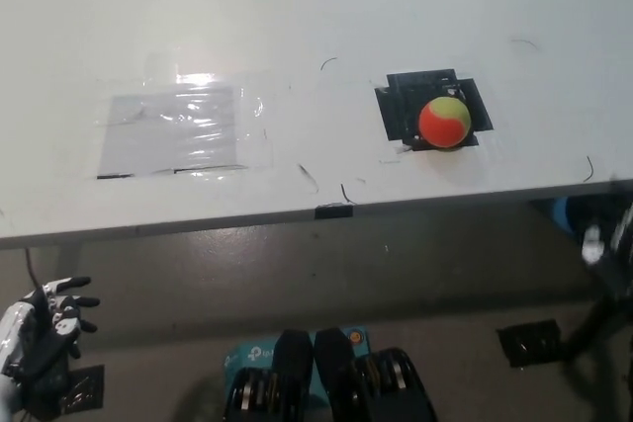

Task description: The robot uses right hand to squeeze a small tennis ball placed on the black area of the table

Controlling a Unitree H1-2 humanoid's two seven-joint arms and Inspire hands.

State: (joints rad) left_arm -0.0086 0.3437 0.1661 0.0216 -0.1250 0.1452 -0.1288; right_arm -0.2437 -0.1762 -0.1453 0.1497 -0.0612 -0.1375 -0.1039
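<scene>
The left hand (45,328) is seen at the lower left below the table edge, fingers spread and empty. The right hand (603,274) is blurred at the right edge; its state cannot be told. Farther off, the tennis ball (444,123) is seen resting on the black area (401,106) of the table (297,27).

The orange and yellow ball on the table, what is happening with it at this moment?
Nothing touches it yet. The small orange and yellow tennis ball lies on the black taped patch of the white table. The robot's black right arm is blurred at the right edge, below the table. The white left hand rests at lower left, open.
</scene>
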